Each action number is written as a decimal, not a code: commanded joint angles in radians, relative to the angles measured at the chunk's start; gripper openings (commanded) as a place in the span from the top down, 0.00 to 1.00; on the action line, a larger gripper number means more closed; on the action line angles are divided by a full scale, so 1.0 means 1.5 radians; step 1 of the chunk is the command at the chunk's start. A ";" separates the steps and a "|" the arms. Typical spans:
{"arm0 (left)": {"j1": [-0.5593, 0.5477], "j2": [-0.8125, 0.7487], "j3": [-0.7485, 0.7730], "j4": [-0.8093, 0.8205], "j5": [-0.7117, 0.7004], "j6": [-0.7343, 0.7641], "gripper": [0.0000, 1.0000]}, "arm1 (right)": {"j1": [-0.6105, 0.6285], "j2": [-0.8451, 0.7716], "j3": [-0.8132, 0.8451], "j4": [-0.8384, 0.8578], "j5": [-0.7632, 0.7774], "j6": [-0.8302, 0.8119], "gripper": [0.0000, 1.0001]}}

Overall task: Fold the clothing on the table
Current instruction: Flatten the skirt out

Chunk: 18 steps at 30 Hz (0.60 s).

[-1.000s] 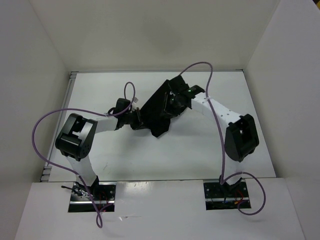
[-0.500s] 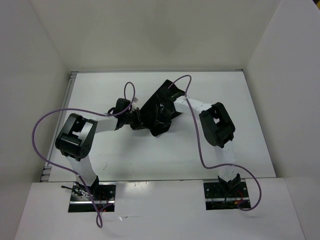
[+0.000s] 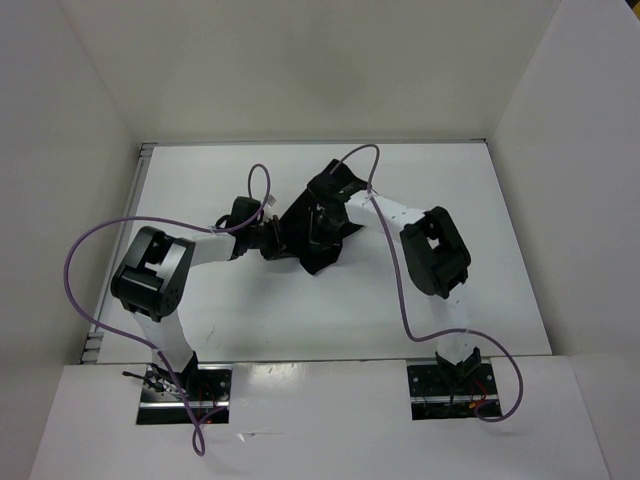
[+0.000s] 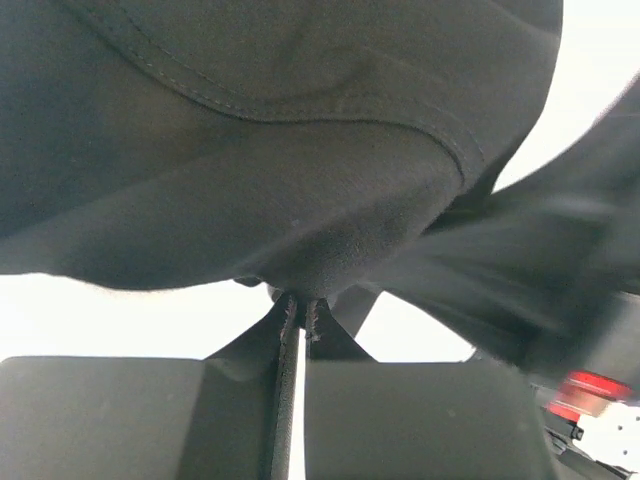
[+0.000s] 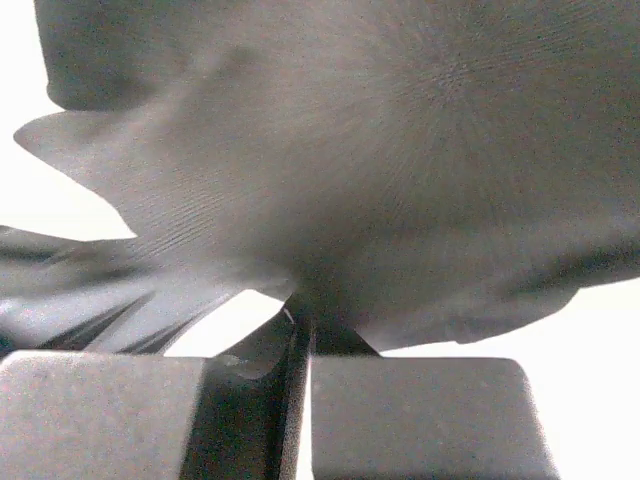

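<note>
My white desk [image 3: 450,290] carries the black clothing [image 3: 312,252], bunched near its middle and slightly toward the far side. My left tool [image 4: 297,305] is clamped on the garment's left edge. My right tool [image 5: 300,318] is pinched tight on a fold of it just to the right, close beside the left one.
</note>
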 commanded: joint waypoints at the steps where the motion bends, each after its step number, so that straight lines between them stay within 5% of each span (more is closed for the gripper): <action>1: -0.001 0.015 -0.002 0.008 0.010 0.019 1.00 | 0.005 -0.112 0.064 -0.034 0.075 -0.017 1.00; 11: -0.001 0.021 -0.002 0.008 0.010 0.019 1.00 | 0.005 -0.217 0.013 -0.061 0.147 -0.011 1.00; 12: -0.001 0.021 -0.002 0.008 0.010 0.019 1.00 | 0.005 -0.217 0.013 -0.061 0.147 -0.018 0.96; 15: -0.001 0.027 0.005 0.008 0.010 0.019 1.00 | 0.005 -0.164 0.023 -0.061 0.072 -0.041 0.47; 16: -0.001 0.027 0.011 0.008 0.010 0.019 1.00 | 0.013 -0.151 0.023 -0.050 0.072 -0.048 0.39; 18: -0.001 0.027 0.011 0.008 0.016 0.019 1.00 | 0.020 -0.117 0.035 -0.036 0.057 -0.057 0.37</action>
